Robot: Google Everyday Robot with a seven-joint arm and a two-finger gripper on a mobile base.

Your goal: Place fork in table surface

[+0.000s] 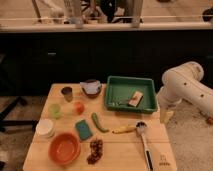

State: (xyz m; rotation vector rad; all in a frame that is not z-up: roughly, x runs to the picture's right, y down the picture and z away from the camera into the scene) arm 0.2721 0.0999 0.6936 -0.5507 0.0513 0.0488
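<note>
The fork (pixel 122 103) is a small thin grey piece lying inside the green tray (pixel 115 84), near its front left, beside a tan block (pixel 135 98). The tray rests on the back right of the pale wood table surface (pixel 120 147). My white arm (pixel 182 87) comes in from the right. My gripper (pixel 166 116) hangs pointing down just off the table's right edge, to the right of the tray and apart from the fork. It holds nothing that I can see.
A white-handled brush (pixel 146 145) and a yellow item (pixel 124 129) lie front right. A green vegetable (pixel 98 122), teal sponge (pixel 83 129), orange bowl (pixel 64 148), grapes (pixel 94 150), several cups (pixel 67 92) and a dark bowl (pixel 91 88) fill the left half.
</note>
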